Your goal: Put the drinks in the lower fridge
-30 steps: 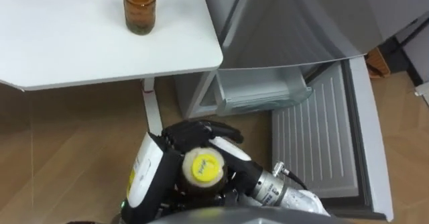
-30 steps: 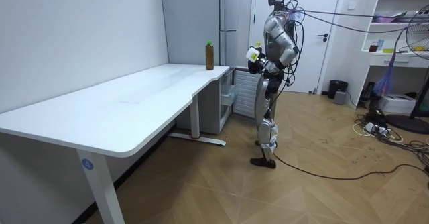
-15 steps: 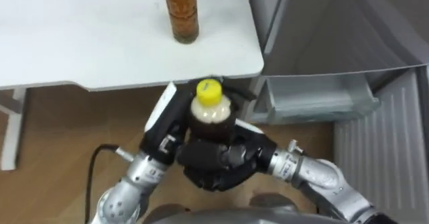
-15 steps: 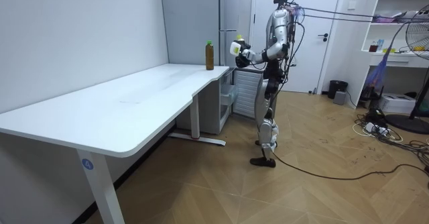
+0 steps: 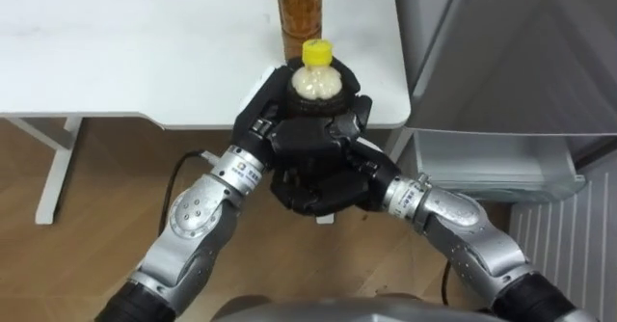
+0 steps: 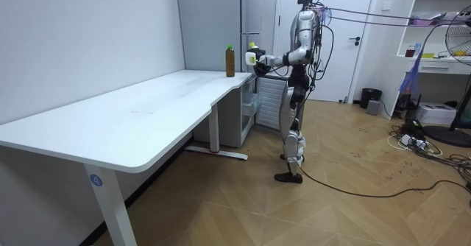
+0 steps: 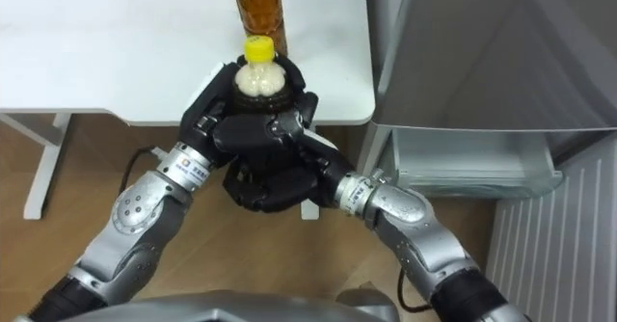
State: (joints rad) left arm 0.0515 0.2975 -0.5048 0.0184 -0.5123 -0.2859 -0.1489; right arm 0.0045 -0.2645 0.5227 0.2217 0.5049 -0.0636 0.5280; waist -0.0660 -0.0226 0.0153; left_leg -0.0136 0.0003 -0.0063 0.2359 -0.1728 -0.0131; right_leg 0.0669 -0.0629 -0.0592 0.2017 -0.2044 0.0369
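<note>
**Desk:** Left to right, what have you got?

**Floor:** Just off the white desk's near edge, your left hand [image 5: 275, 134] and right hand [image 5: 337, 182] clasp together. The fingers of both curl round a yellow-capped bottle [image 5: 316, 71], held upright in the air near the desk's corner. Just behind it an amber bottle [image 5: 299, 13] stands on the desk. Farther right, the lower drawer [image 5: 492, 158] of the fridge [image 5: 501, 42] sits pulled out.

**Desk:** How will that bottle handle?

**Floor:** Judge it full, so moderately heavy. It looks like smooth plastic, stiff enough to squeeze firmly but likely slippery. You would do best to grip the body below the shoulder, never the cap. One hand should probably carry the weight before the other lets go.

**Desk:** What does each view give you?

**Floor:** The room view shows you standing upright at the desk's end, in front of the fridge, with your arms stretched forward. It also catches the amber bottle's green cap [image 6: 229, 46], while the eye views crop that bottle at the neck. The eye views give you the finger wrap close up and the drawer's open top.
</note>
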